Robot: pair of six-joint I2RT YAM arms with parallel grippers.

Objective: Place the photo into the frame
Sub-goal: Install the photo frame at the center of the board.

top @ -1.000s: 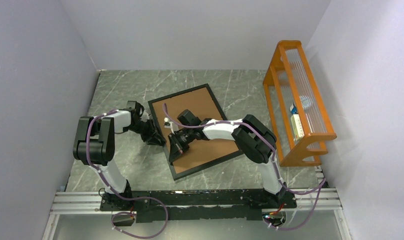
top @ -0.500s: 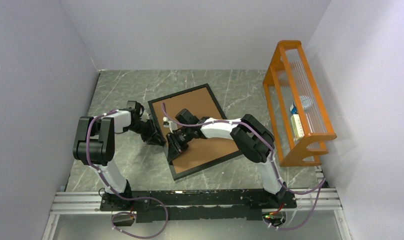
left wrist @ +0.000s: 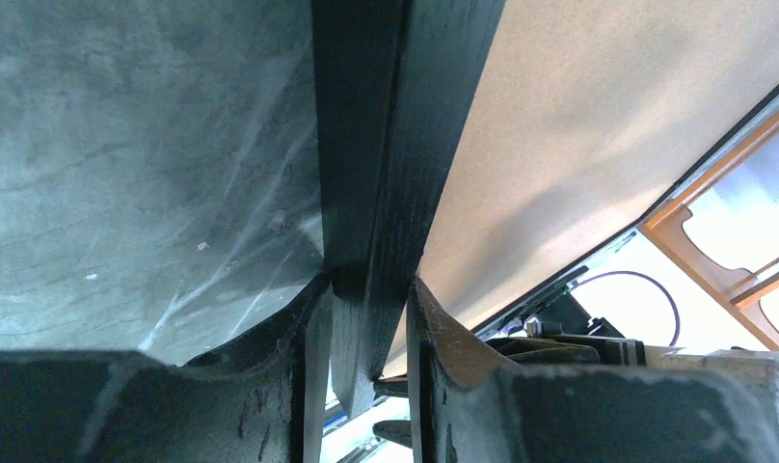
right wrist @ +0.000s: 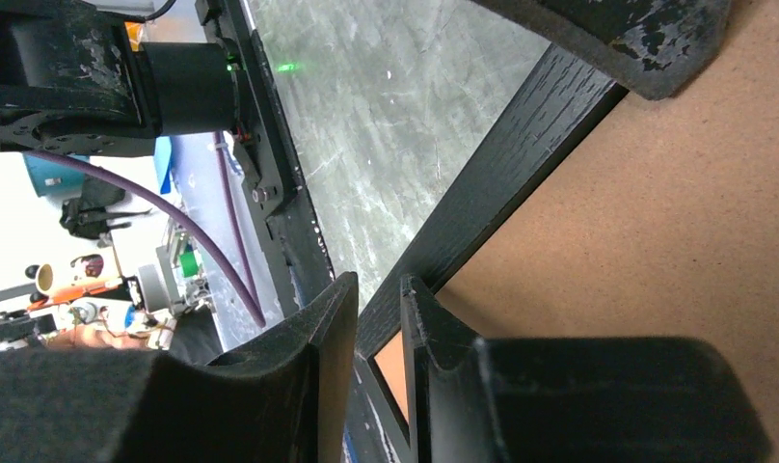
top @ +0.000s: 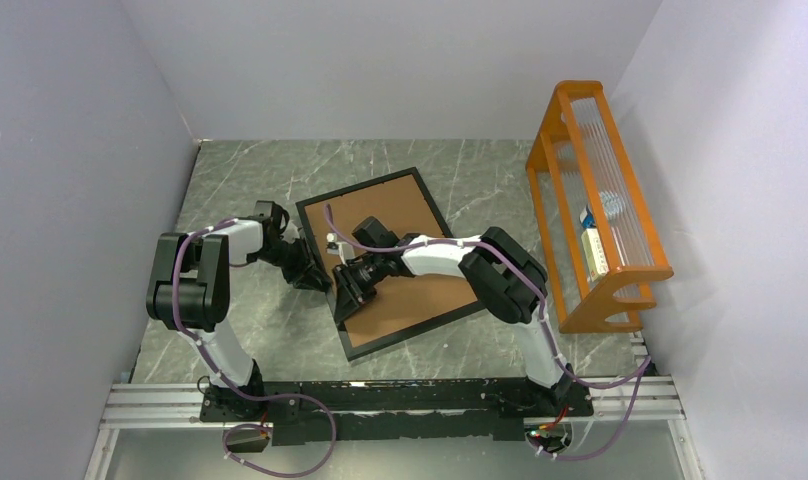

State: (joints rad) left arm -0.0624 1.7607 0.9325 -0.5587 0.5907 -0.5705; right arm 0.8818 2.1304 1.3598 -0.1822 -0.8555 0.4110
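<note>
The black frame (top: 450, 238) lies tilted on the marble table, with a plain brown backing board (top: 400, 215) filling it. The photo is hidden. My left gripper (top: 315, 278) is at the frame's left rail. In the left wrist view that rail (left wrist: 366, 145) runs down between the fingers, and the left gripper (left wrist: 366, 289) is shut on it. My right gripper (top: 345, 295) hovers over the same rail, nearer the front corner. In the right wrist view the right gripper (right wrist: 378, 285) stands slightly open; the rail (right wrist: 521, 135) shows through the gap, with nothing held.
An orange wooden rack (top: 600, 200) stands at the right, by the wall. Grey walls close in the table on the left, back and right. The arms' black base rail (top: 380, 400) runs along the near edge.
The right gripper's jaws have parted from shut to a narrow gap, and its wrist has shifted slightly left. The left gripper and the frame stay put.
</note>
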